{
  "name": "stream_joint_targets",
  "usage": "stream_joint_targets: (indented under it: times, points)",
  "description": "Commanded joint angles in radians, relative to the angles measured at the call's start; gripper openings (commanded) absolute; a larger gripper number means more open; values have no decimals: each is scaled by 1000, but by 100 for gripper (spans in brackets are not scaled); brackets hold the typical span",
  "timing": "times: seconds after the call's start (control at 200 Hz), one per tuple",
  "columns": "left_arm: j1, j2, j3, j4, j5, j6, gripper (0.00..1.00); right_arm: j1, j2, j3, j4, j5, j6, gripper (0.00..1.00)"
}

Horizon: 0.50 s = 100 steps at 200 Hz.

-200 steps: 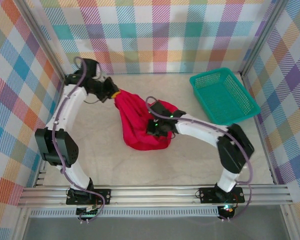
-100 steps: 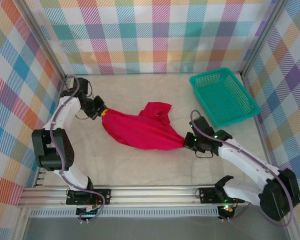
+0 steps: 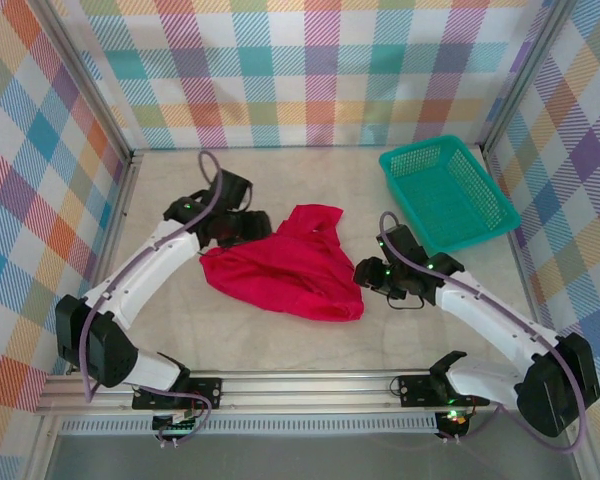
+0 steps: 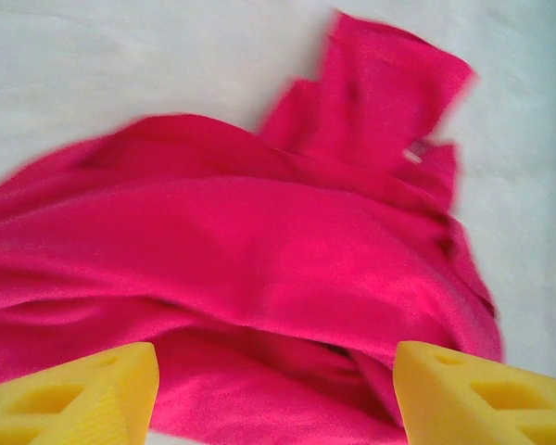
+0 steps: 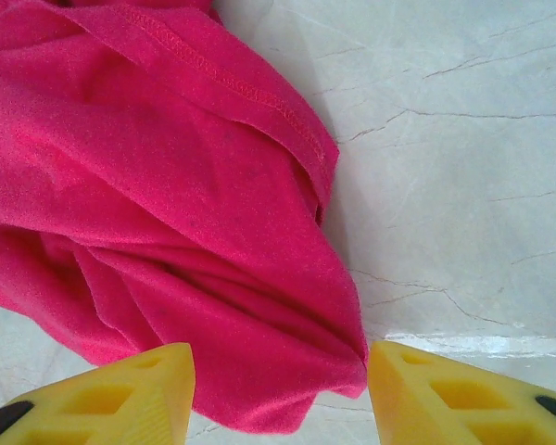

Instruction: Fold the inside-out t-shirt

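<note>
– Looking from above, where does the plain bright red cloth t-shirt [image 3: 280,275] lie?

– It lies crumpled near the middle of the pale marbled worktop [image 3: 280,335], a little closer to the near edge than to the far one. One flat flap [image 3: 315,218] of it points to the far edge. The rest is a wide wrinkled heap between the two arms.

– And the left gripper [image 3: 248,228]?

– It is at the far left end of the cloth. In the left wrist view its yellow fingers [image 4: 83,394] stand wide apart, released [image 4: 276,366], and the red cloth [image 4: 259,269] spreads beyond and between them. Nothing is pinched there.

– What about the right gripper [image 3: 365,272]?

– It is just beside the right end of the heap. In the right wrist view it stands released [image 5: 280,371], the yellow fingers [image 5: 120,394] apart. A hemmed corner of the shirt [image 5: 167,185] lies between the fingertips on the worktop, and I see no pinch on it.

– Is there another thing on the worktop?

– Yes, a teal mesh plastic basket [image 3: 450,195] stands in the far right corner, well apart from the shirt.
</note>
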Motion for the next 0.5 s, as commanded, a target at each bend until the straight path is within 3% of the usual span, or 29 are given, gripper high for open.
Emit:
stream_joint_targets:
  times: [0.0, 0.15, 0.36, 0.425, 0.495]
  points:
    - [-74, 105, -1, 47, 109, 27, 68, 1, 58, 14, 60, -52, 12, 53]
    - [-121, 251, 14, 73, 118, 28, 68, 14, 125, 36, 87, -106, 5, 53]
    - [-121, 393, 69, 61, 62, 69, 73, 126, 188, 46, 113, -103, 37, 56]
    - [-121, 433, 83, 54, 55, 77, 60, 165, 205, 51, 119, -93, 51, 57]
    - [-120, 470, 130, 0, 20, 84, 26, 208, 216, 76, 106, -66, 62, 57]
